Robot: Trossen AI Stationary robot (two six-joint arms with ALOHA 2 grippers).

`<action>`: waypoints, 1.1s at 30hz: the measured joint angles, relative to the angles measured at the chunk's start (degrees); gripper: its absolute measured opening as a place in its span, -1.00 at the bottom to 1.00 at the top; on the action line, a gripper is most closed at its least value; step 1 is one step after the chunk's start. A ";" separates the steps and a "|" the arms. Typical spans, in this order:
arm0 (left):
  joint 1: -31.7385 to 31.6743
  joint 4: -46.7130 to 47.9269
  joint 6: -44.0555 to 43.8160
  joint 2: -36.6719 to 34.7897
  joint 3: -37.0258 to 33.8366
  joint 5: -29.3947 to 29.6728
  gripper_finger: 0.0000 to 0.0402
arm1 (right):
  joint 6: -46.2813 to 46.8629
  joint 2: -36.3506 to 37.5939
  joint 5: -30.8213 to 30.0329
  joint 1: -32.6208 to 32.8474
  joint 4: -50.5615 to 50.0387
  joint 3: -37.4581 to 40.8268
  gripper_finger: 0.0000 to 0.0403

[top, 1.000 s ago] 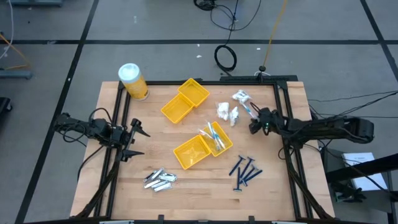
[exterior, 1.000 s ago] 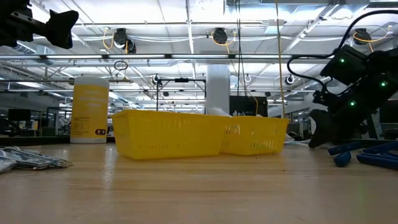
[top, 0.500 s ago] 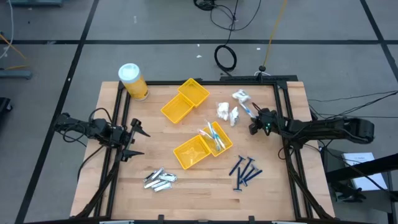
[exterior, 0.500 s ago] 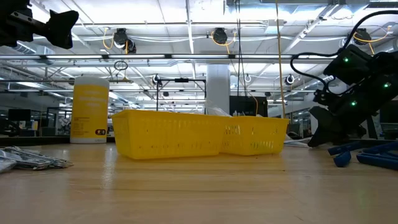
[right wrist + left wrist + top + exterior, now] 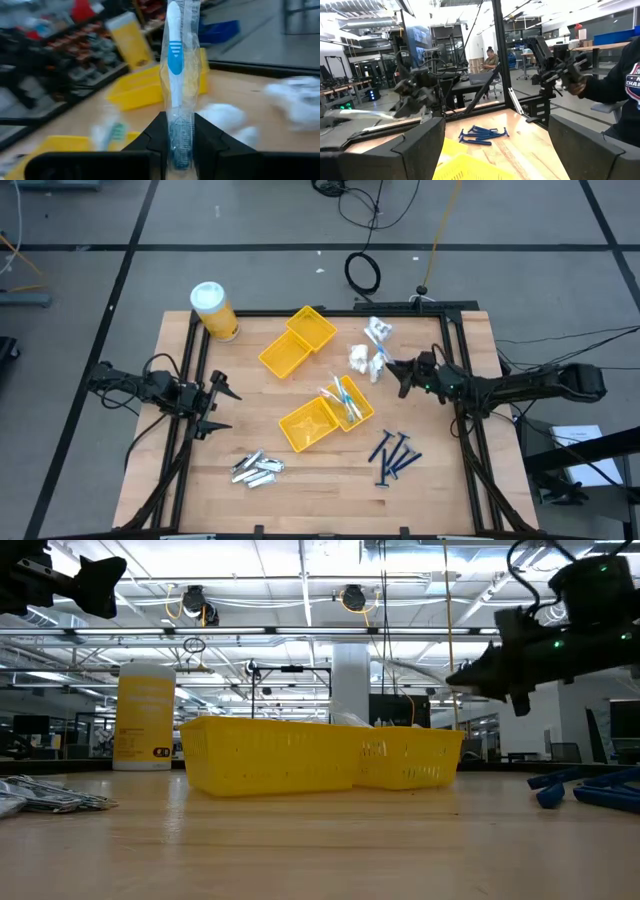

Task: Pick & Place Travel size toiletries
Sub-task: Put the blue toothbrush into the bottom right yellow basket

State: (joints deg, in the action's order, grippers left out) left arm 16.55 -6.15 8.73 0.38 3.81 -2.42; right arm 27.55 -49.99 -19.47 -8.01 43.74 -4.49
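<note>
My right gripper point(image 5: 398, 368) hovers over the table's far right part, shut on a slim white-and-blue stick in clear wrap point(image 5: 175, 60). White crinkly packets point(image 5: 362, 360) lie on the table just left of it. More pale sticks point(image 5: 345, 400) lie in the nearer yellow tray point(image 5: 310, 428). Dark-blue razor-like sticks point(image 5: 393, 455) lie near right, silver-grey tubes point(image 5: 255, 468) near left. My left gripper point(image 5: 218, 405) waits open at the left edge, above the table. My right gripper pinches the wrapped stick near one end point(image 5: 178, 131) between its two fingers point(image 5: 156, 136). The fingers come level from the table's right side. The rest of the stick juts out past the fingertips point(image 5: 410, 667), lifted clear of the table.
A second yellow tray point(image 5: 298, 340) stands at the far middle. A yellow jar with a white lid point(image 5: 213, 310) is at the far left corner. A black frame point(image 5: 455, 430) runs along the table's edges. A person sits in the room beyond.
My right gripper has shut on the wrapped stick among the packets. It then rose and tipped from pointing down to level, swinging a little toward the far left. The stick has come up off the table with it.
</note>
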 joint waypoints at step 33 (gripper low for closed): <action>-0.01 -0.01 0.00 -0.02 0.00 0.00 0.74 | 4.26 -39.64 -18.35 26.11 -10.25 -26.36 -0.53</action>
State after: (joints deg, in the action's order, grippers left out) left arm 16.54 -6.16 8.73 0.37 3.81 -2.42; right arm 31.81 -89.63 -37.82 18.11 33.49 -30.85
